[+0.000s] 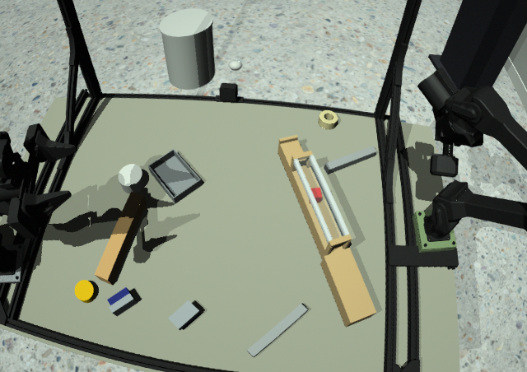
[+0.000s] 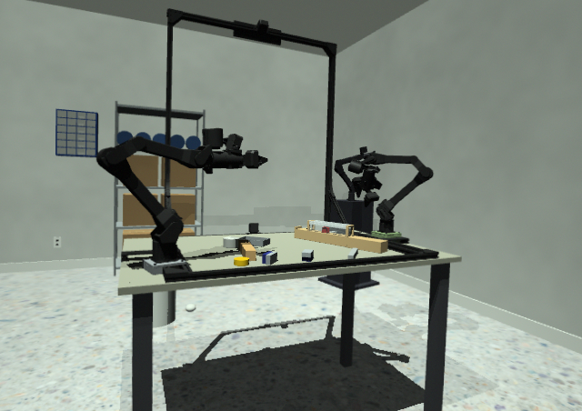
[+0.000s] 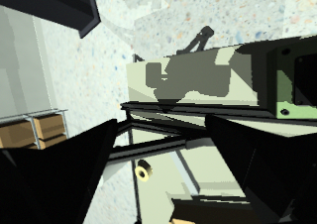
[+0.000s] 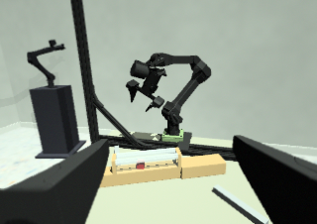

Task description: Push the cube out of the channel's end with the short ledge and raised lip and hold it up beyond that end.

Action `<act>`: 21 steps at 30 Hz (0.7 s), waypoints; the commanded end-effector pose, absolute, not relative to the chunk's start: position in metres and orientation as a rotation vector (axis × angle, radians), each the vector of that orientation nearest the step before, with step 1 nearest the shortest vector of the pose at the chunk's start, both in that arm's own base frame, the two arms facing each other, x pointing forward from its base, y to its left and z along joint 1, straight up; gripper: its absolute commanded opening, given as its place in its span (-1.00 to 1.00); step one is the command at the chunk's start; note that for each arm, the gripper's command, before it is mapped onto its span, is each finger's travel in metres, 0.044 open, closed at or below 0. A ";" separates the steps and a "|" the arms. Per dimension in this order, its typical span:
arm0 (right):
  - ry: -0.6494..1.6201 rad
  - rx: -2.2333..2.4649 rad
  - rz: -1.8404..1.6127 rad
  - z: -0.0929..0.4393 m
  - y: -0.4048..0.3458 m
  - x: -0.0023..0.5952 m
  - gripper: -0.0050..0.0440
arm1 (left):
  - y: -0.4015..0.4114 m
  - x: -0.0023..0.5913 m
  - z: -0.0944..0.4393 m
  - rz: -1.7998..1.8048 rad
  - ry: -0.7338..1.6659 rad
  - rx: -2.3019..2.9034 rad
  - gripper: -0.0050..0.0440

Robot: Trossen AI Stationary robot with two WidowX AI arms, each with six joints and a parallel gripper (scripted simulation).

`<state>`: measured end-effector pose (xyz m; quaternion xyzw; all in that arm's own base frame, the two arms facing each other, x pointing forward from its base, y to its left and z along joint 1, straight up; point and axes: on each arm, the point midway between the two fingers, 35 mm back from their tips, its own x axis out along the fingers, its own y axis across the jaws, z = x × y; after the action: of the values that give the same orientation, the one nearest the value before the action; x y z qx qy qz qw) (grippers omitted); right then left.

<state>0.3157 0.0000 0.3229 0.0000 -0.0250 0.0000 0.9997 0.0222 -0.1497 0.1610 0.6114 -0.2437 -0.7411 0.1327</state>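
The red cube (image 1: 316,194) (image 2: 325,229) (image 4: 141,166) sits inside the wooden channel (image 1: 312,221) (image 4: 149,175), around mid-length, under two pale rods (image 1: 327,183). The channel's short ledge (image 1: 291,149) with raised lip (image 1: 288,138) is at the far end in the top view. The long plain ledge (image 1: 348,287) (image 4: 203,166) is at the near end. My left gripper (image 3: 161,121) (image 4: 138,107) is open and empty, high beside the channel, over the table's side edge. My right gripper (image 1: 70,171) (image 2: 265,160) is open and empty, high on the opposite side of the table.
A grey bar (image 1: 351,160) lies beside the channel, another (image 1: 278,329) near the front. A ring (image 1: 328,126) lies beyond the lip. A tray (image 1: 189,191), white cylinder (image 1: 130,175), wooden block (image 1: 114,248), yellow disc (image 1: 85,290) and two small blocks stand on the right arm's side.
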 end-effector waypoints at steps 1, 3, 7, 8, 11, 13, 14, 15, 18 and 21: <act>-0.050 0.000 0.000 0.323 0.000 0.316 0.84 | -0.150 0.022 0.161 -2.150 -0.707 1.774 0.84; -0.050 0.000 0.000 0.323 0.000 0.316 0.84 | -0.150 0.022 0.161 -2.150 -0.707 1.774 0.84; -0.050 0.000 0.000 0.323 0.000 0.316 0.84 | -0.150 0.022 0.161 -2.150 -0.707 1.774 0.84; -0.050 0.000 0.000 0.323 0.000 0.316 0.84 | -0.150 0.022 0.161 -2.150 -0.707 1.774 0.84; -0.050 0.000 0.000 0.323 0.000 0.316 0.84 | -0.150 0.022 0.161 -2.150 -0.707 1.774 0.84; -0.050 0.000 0.000 0.323 0.000 0.316 0.84 | -0.150 0.022 0.161 -2.150 -0.707 1.774 0.84; -0.050 0.000 0.000 0.323 0.000 0.316 0.84 | -0.150 0.022 0.161 -2.150 -0.707 1.774 0.84; -0.050 0.000 0.000 0.323 0.000 0.316 0.84 | -0.150 0.022 0.161 -2.150 -0.707 1.774 0.84; -0.050 0.000 0.000 0.323 0.000 0.316 0.84 | -0.150 0.022 0.161 -2.150 -0.707 1.774 0.74; -0.050 0.000 0.000 0.323 0.000 0.316 0.84 | -0.150 0.023 0.161 -2.149 -0.705 1.775 0.44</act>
<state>0.3157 0.0000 0.3228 0.0000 -0.0250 0.0000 0.9997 0.0223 -0.1497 0.1609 0.6114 -0.2434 -0.7412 0.1327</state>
